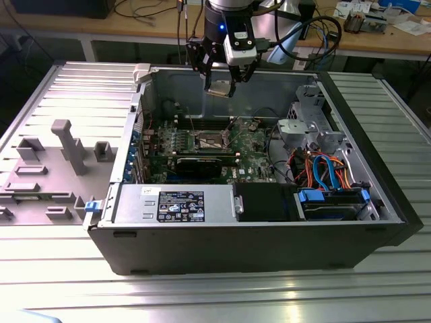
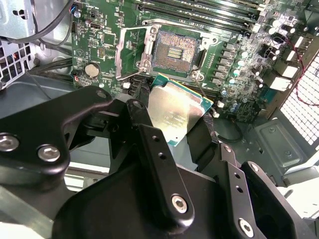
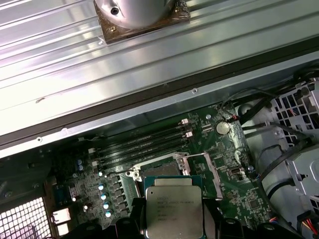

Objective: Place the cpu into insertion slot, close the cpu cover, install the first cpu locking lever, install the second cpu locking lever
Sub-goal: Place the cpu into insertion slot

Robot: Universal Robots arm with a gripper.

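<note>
The cpu (image 2: pixel 174 112) is pinched betw. the black fingers (image 2: pixel 141 112) of the gripper (image 1: pixel 221 85), one finger on each side edge. The gripper is clamped on it. Its silver top faces the cameras in both wrist views, w/ a thin green rim showing at the edges. It hangs in the air over the open pc case (image 1: pixel 236 252), above the green circuit board (image 1: pixel 252 145) and clear of it.

The socket (image 2: pixel 175 52) lies under it w/ its gold-brown contacts exposed. In the first wrist view the cpu overlaps the near part of the socket. The cover (image 2: pixel 130 50) is flipped up off the socket and stands at one side of it.

Long memory slots (image 2: pixel 199 10) run just beside the socket, and a round coin battery (image 2: pixel 91 69) sits on the board a bit further off.

In the exterior view a grey power supply box (image 1: pixel 175 204) sits along the case's near wall. A grey plastic fixture (image 1: pixel 67 145) rests on the ribbed metal table (image 1: pixel 202 299) to the exterior view's left.
</note>
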